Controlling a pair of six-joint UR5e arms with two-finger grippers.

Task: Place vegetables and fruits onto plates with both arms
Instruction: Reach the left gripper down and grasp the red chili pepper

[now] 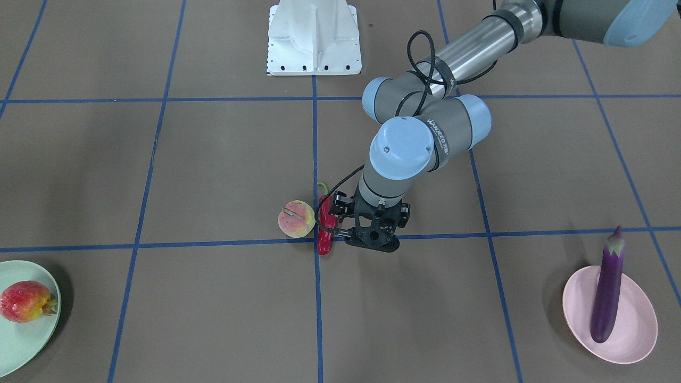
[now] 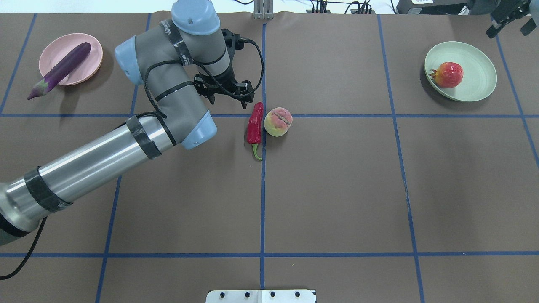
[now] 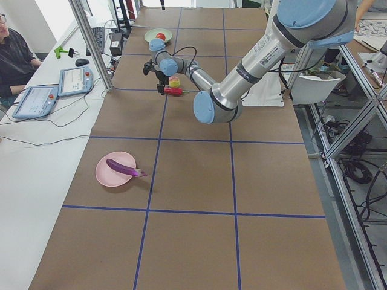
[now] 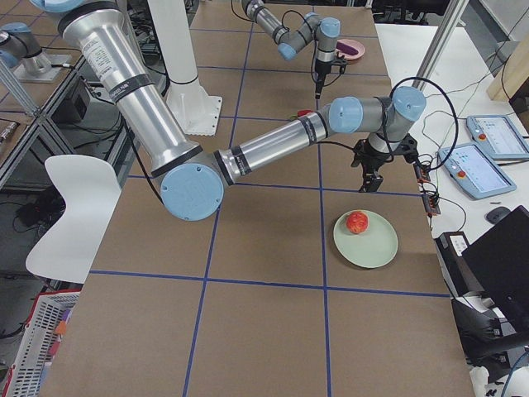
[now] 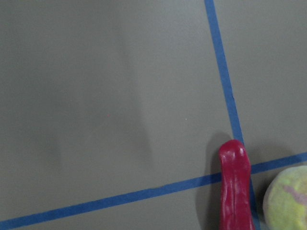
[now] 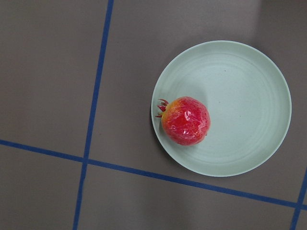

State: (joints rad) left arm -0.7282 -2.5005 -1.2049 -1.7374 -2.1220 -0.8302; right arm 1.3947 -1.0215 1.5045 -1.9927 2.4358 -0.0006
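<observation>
The purple eggplant (image 2: 63,69) lies across the pink plate (image 2: 90,63), its calyx end over the rim; both also show in the front view, eggplant (image 1: 606,287) and plate (image 1: 638,330). The red-and-yellow fruit (image 2: 449,74) sits on the mint plate (image 2: 476,63), seen from above in the right wrist view (image 6: 185,120). The red chili (image 2: 255,124) and the peach (image 2: 278,121) lie side by side at mid-table. My left gripper (image 2: 227,99) hovers open just beside the chili's tip (image 5: 234,191). My right gripper (image 2: 509,25) looks open and empty, next to the mint plate.
The white base block (image 1: 314,37) stands at the table's robot-side edge. Blue tape lines (image 2: 262,189) divide the brown table. An operator's tablets (image 3: 36,99) lie on a side bench past the pink plate.
</observation>
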